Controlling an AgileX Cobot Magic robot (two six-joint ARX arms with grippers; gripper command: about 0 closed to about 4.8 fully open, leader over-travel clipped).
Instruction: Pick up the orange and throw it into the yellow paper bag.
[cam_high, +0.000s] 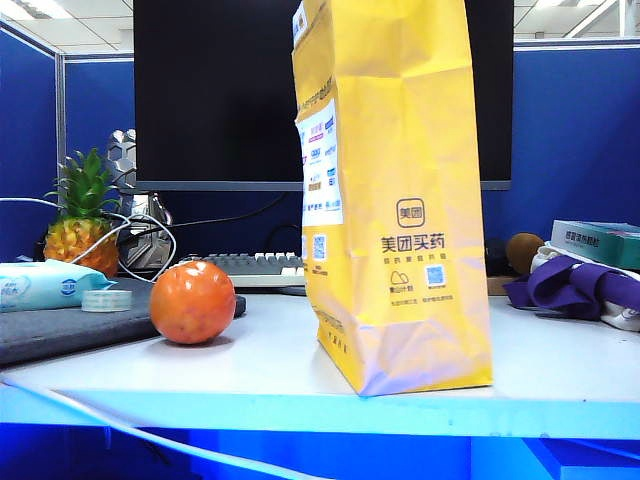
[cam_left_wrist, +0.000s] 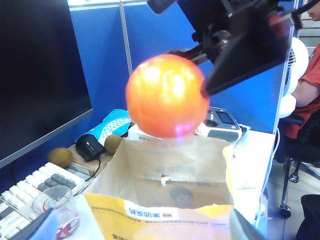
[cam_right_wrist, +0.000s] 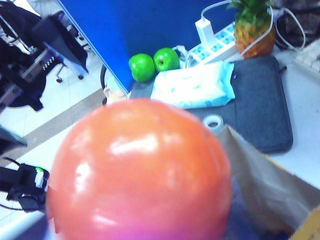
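The glossy orange (cam_left_wrist: 167, 95) hangs in the air just above the open mouth of the yellow paper bag (cam_left_wrist: 170, 185). My right gripper (cam_left_wrist: 186, 72) is right behind it, black fingers spread open, their tips at the fruit's top and side. In the right wrist view the orange (cam_right_wrist: 140, 170) fills the frame and hides the fingers, with the bag's rim (cam_right_wrist: 270, 185) beside it. My left gripper (cam_left_wrist: 142, 232) stands open, its fingertips wide on either side of the bag's near rim. In the exterior view the bag (cam_high: 400, 200) stands upright mid-table, and neither gripper shows.
A similar orange fruit with a stem nub (cam_high: 190, 302) lies left of the bag. Behind it are a pineapple (cam_high: 82, 225), a wipes pack (cam_high: 45, 285), a tape roll (cam_high: 107, 300) and a keyboard (cam_high: 250, 265). A glass cup (cam_left_wrist: 55, 212) stands near the bag, purple cloth (cam_high: 580, 285) at right.
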